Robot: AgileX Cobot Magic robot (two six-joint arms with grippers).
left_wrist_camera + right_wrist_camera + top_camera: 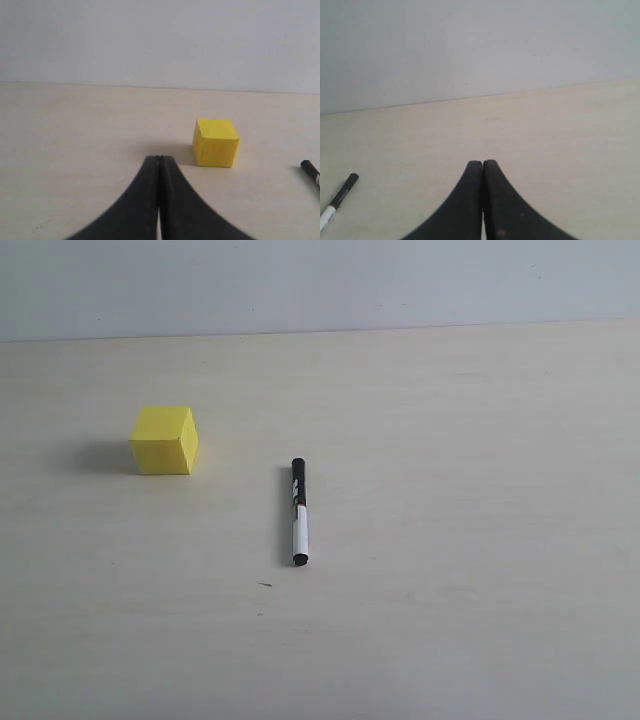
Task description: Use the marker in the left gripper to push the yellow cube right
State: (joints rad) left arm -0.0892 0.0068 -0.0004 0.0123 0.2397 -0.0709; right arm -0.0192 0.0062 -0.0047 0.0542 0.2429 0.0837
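The yellow cube (164, 440) rests on the pale table at the left; it also shows in the left wrist view as the yellow cube (215, 142). The marker (299, 512) lies loose on the table to the cube's right, black cap toward the far side, and no gripper holds it. Its cap end is the marker (311, 171) in the left wrist view and the marker (339, 200) in the right wrist view. My left gripper (159, 159) is shut with nothing in it, short of the cube. My right gripper (482, 163) is shut and empty. Neither arm appears in the exterior view.
The light wooden table (450, 490) runs back to a plain grey-white wall (320, 285). A small dark speck (265, 585) lies near the marker's near end.
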